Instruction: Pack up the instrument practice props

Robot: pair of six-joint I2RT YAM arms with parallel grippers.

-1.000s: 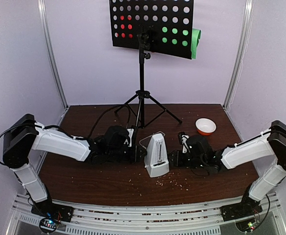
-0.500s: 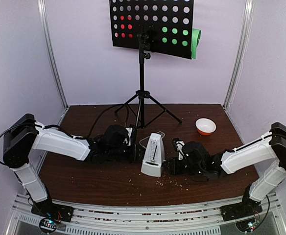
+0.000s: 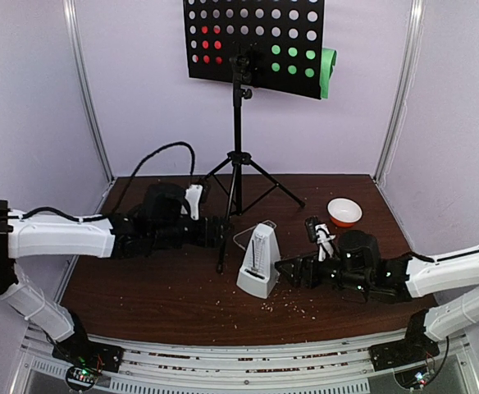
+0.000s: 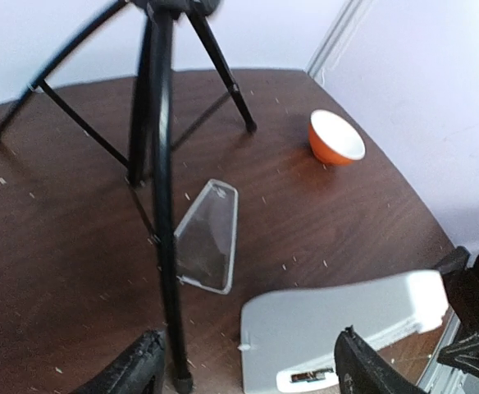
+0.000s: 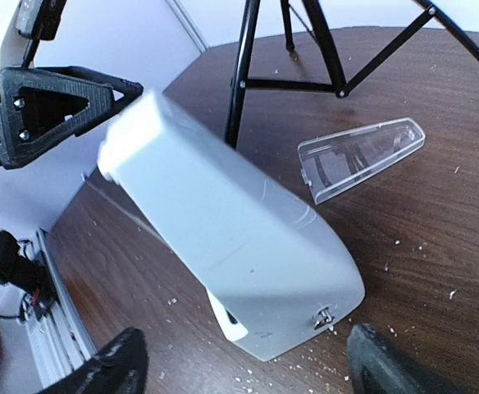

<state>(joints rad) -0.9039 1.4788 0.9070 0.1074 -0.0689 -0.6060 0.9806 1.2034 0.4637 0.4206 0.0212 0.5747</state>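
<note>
Left gripper has pulled back from the white pyramid metronome.

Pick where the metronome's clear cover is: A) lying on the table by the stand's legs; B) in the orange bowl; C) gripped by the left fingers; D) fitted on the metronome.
A: the clear cover lies on the table beside the music stand legs, apart from the white metronome.
</note>
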